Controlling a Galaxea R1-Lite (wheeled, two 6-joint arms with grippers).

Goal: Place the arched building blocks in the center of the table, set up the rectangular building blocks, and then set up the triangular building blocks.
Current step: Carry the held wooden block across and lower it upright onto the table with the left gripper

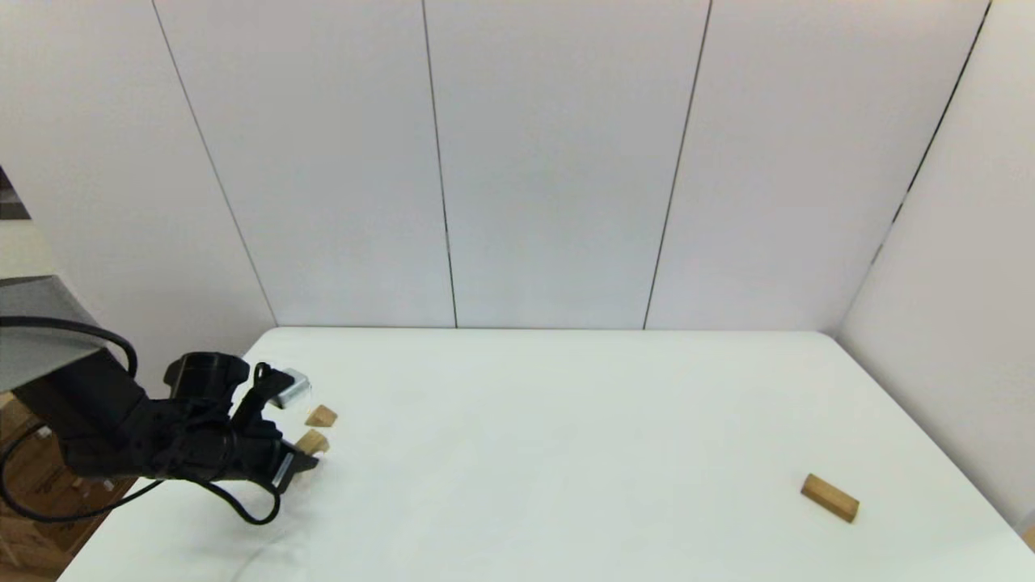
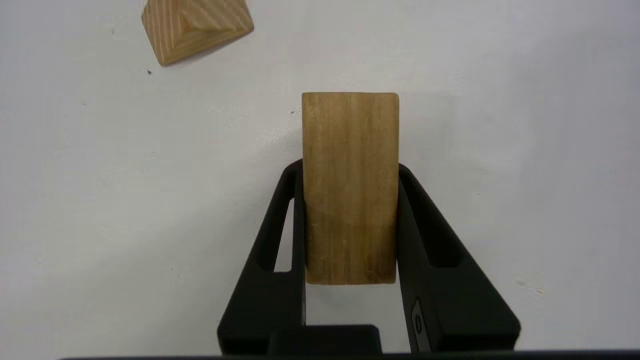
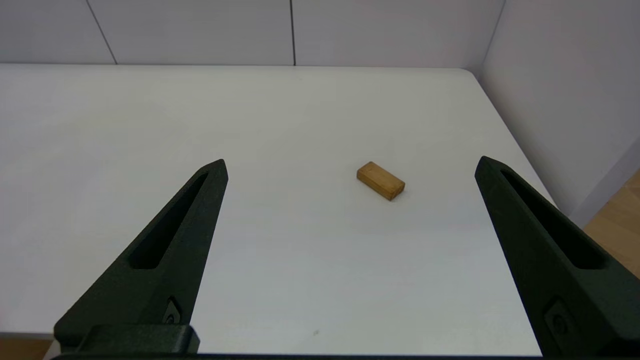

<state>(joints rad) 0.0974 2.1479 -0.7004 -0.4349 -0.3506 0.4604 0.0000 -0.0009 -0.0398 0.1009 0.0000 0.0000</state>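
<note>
Wooden and tan, the arched building blocks (image 2: 350,187) sat clamped between the two black fingers (image 2: 272,240) of my left jaws (image 2: 350,170); the left wrist view showed only a flat grained face of it, so I could not see the curved cut-out from there; my head view showed just one end of that block (image 1: 312,441) poking out past my left jaws (image 1: 303,461), low over the left edge of the white tabletop (image 1: 566,453). Whether the block was touching the tabletop or lifted off it, I could not tell.

The triangular building blocks (image 2: 196,27) lay near the held block but apart from it on the tabletop (image 2: 100,200); the wrist view showed its striped grain and sloping faces, while the head view showed it only as a small tan wedge (image 1: 321,416) just beyond my left jaws.

The rectangular building blocks (image 1: 830,497) lay flat near the right front of the tabletop, well apart from the other two; the left wrist view did not take it in at all; the right wrist view showed it (image 3: 381,180) lying at an angle, out ahead of my right jaws (image 3: 350,165), whose fingers (image 3: 175,250) were spread wide with nothing between them. My right arm itself was out of the head view.
</note>
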